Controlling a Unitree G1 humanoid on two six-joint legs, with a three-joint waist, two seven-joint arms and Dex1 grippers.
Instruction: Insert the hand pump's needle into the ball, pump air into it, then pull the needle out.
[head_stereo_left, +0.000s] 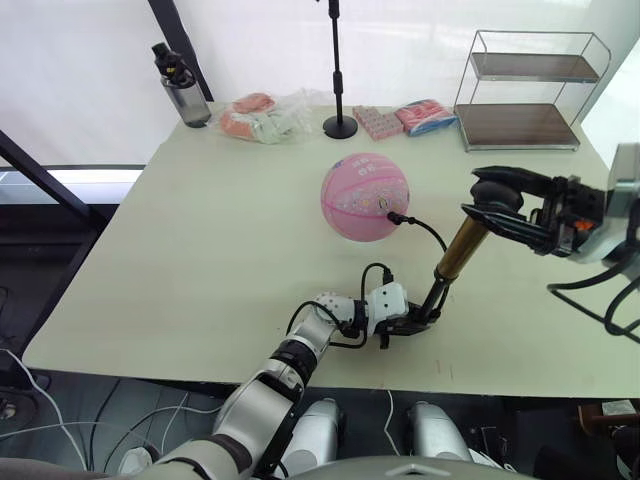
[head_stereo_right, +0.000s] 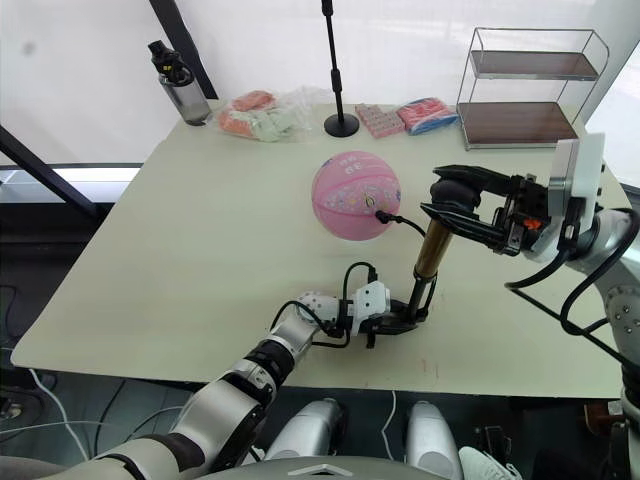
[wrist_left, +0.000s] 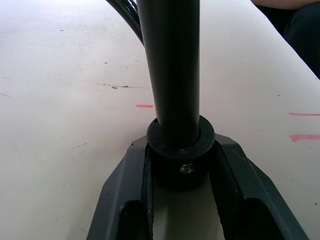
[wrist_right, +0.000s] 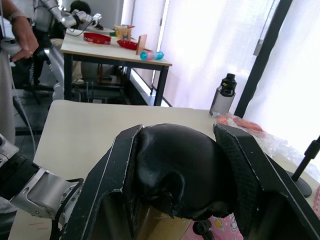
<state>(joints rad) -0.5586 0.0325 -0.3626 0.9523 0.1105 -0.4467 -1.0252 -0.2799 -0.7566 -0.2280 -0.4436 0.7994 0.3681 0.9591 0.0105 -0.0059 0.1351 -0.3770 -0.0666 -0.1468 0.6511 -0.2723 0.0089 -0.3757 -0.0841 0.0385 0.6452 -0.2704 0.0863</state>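
The pink ball (head_stereo_left: 365, 197) rests mid-table. The hand pump (head_stereo_left: 458, 252), gold barrel with black ends, stands tilted to its right on the table. A thin black hose (head_stereo_left: 425, 230) runs from the pump to the ball's right side, where the needle's black fitting (head_stereo_left: 393, 216) sits against the ball; the pin itself is hidden. My left gripper (head_stereo_left: 412, 322) is shut on the pump's black base (wrist_left: 181, 155). My right gripper (head_stereo_left: 497, 208) is shut on the black knob at the top.
At the table's back stand a dark water bottle (head_stereo_left: 181, 88), a plastic bag of packets (head_stereo_left: 262, 117), a black stand's pole and round foot (head_stereo_left: 340, 124), pink wrapped packets (head_stereo_left: 405, 119) and a wire two-shelf rack (head_stereo_left: 530, 90). A person stands by another table (wrist_right: 115, 50) behind.
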